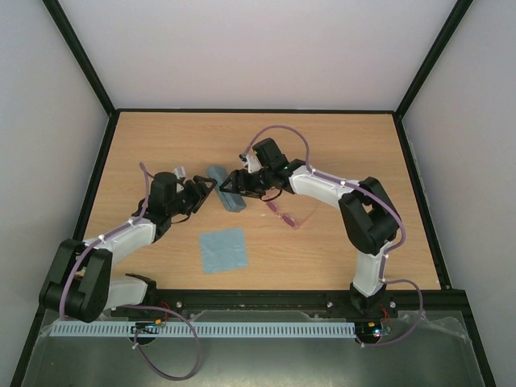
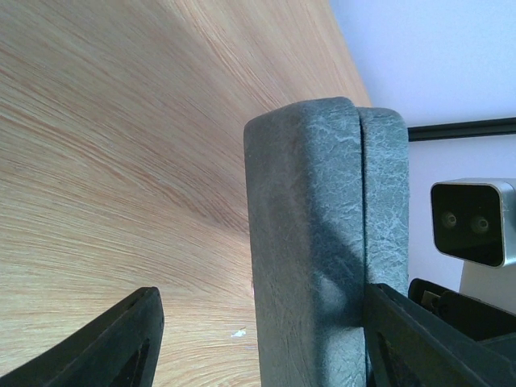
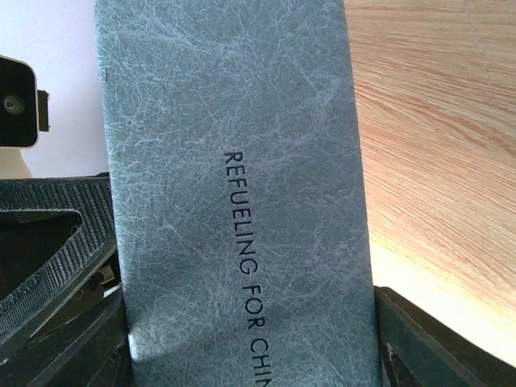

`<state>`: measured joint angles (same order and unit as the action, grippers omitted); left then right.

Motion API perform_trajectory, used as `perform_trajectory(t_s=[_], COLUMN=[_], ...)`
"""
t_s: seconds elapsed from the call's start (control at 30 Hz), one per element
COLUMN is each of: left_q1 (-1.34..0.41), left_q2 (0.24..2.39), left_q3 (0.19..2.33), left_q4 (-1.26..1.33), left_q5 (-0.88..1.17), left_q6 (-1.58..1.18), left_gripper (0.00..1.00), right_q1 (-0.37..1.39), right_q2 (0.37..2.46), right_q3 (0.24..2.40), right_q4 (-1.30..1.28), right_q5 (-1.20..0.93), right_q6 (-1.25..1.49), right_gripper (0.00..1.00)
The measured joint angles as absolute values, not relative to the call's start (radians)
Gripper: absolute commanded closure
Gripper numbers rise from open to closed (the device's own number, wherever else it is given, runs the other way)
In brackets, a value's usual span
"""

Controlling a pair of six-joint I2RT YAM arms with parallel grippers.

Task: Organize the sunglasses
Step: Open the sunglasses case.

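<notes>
The pink sunglasses (image 1: 287, 214) lie on the table right of centre, below my right forearm, apart from both grippers. The blue-grey case (image 1: 233, 201) lies closed between the two grippers. My right gripper (image 1: 236, 184) is shut across the case (image 3: 242, 161), with a finger against each side; the printed lid faces its camera. My left gripper (image 1: 207, 190) is open around the case's end (image 2: 314, 242): one finger (image 2: 407, 339) touches the case, and the other finger (image 2: 121, 343) stands apart from it with bare table between. The sunglasses show in neither wrist view.
A light blue square cloth (image 1: 223, 250) lies flat in front of the case, near the middle front. The wooden table (image 1: 339, 145) is ringed by a black frame and white walls. The right wrist camera (image 2: 476, 222) shows just past the case.
</notes>
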<state>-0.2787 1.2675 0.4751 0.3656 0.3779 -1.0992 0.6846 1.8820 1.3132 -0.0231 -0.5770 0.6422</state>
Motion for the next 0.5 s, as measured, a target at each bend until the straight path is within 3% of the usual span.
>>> perform_trajectory(t_s=[0.5], left_q1=[-0.27], left_q2=[1.291], left_q3=[0.418], left_q4=[0.343], left_q5=[0.334], left_q6=[-1.085], left_gripper=[0.29], right_q1=[0.648], right_q2=[1.835], right_q3=[1.296], right_q4=[0.077], right_q5=[-0.694], right_q6=[0.72], right_gripper=[0.49])
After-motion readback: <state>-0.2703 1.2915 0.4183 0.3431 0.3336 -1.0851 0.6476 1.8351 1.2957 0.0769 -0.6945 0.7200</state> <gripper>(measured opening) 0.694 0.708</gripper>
